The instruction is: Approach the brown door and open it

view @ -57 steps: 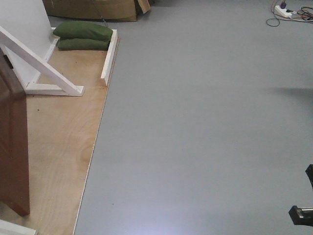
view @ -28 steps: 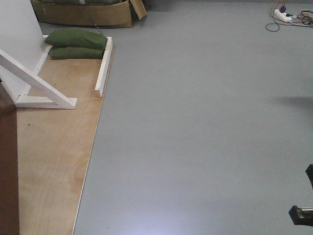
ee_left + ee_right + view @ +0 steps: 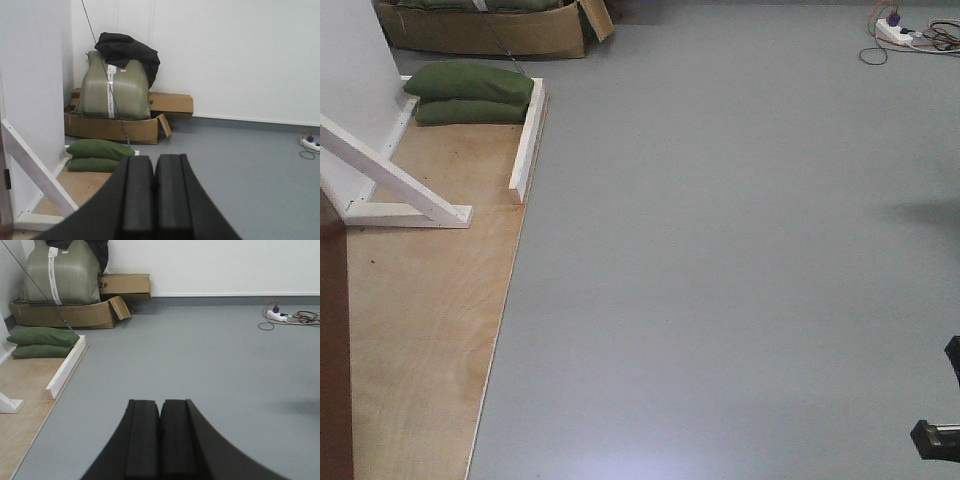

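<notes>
The white brace frame (image 3: 395, 185) stands on a plywood sheet (image 3: 430, 320) at the left of the front view, its slanted strut running down to a flat foot. The brown door (image 3: 332, 380) is left of that frame and nearer the camera. Only a narrow reddish-brown strip of it shows, at the very edge of the picture, reaching down to the bottom border.

Just right of the frame's foot, a low white rail (image 3: 525, 140) runs along the plywood's edge. Beyond the frame, two green sandbags (image 3: 470, 82) lie stacked one on the other, their right end against the rail. Farther back than the sandbags sits a cardboard box (image 3: 480, 35) with a flap folded out. The left wrist view shows an olive sack (image 3: 112, 92) standing in that box with a black cloth (image 3: 127, 50) draped over its top, all against a white wall (image 3: 235, 55).

Right of the frame, the grey floor (image 3: 720, 260) spreads out. Well apart from the frame, at the far right corner, a power strip (image 3: 895, 30) lies with its cables.

The left gripper (image 3: 154, 165) points toward the sandbags and box, with the frame's strut low on its left side. Its fingers (image 3: 137, 200) are clenched pad against pad with nothing between them. The right gripper (image 3: 160, 410) hangs over the grey floor to the right of the frame, its fingers likewise pressed together on nothing.
</notes>
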Controlling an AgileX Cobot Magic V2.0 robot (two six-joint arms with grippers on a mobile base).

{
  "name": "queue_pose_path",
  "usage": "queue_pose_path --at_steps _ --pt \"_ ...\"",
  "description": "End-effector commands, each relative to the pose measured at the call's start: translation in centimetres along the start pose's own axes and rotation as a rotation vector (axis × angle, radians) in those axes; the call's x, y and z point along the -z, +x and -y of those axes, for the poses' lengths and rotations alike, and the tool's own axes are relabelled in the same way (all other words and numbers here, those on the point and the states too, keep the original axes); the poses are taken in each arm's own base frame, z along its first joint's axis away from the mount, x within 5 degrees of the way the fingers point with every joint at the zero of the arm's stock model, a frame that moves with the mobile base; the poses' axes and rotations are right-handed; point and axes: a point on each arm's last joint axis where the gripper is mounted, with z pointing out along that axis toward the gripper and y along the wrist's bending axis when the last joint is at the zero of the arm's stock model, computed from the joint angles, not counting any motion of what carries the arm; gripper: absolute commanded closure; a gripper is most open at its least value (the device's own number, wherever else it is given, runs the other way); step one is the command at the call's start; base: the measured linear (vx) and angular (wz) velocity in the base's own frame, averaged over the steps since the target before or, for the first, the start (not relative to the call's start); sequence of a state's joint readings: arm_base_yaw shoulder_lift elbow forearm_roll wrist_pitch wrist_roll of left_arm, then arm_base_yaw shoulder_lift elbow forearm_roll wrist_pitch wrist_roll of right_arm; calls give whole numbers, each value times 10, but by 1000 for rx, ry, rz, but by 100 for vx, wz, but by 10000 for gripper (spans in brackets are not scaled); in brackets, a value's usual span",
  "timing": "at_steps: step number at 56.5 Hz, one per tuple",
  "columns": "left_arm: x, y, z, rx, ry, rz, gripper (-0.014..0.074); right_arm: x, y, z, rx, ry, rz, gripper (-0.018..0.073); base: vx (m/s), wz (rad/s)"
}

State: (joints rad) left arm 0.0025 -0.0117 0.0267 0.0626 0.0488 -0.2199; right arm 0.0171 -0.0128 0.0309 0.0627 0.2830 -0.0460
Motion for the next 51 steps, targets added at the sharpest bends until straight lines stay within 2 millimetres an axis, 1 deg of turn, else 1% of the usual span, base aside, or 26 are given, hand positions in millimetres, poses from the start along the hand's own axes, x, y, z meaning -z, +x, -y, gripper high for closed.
queue_pose_path --at_steps 1,44,46,47,50,51 --pt "1 -13 3 4 22 99 603 0 -6 0 7 6 87 559 0 0" --pt "1 -13 2 -14 17 94 603 0 -6 0 7 6 87 559 0 0" --pt "2 -15 3 29 17 93 603 0 -6 0 7 6 87 559 0 0" --pt "2 -20 3 76 19 95 603 0 -6 0 7 6 87 559 0 0" --pt "6 -38 6 176 26 116 603 0 -6 0 7 6 87 559 0 0" --pt "8 -48 7 209 28 127 603 0 -6 0 7 6 87 559 0 0"
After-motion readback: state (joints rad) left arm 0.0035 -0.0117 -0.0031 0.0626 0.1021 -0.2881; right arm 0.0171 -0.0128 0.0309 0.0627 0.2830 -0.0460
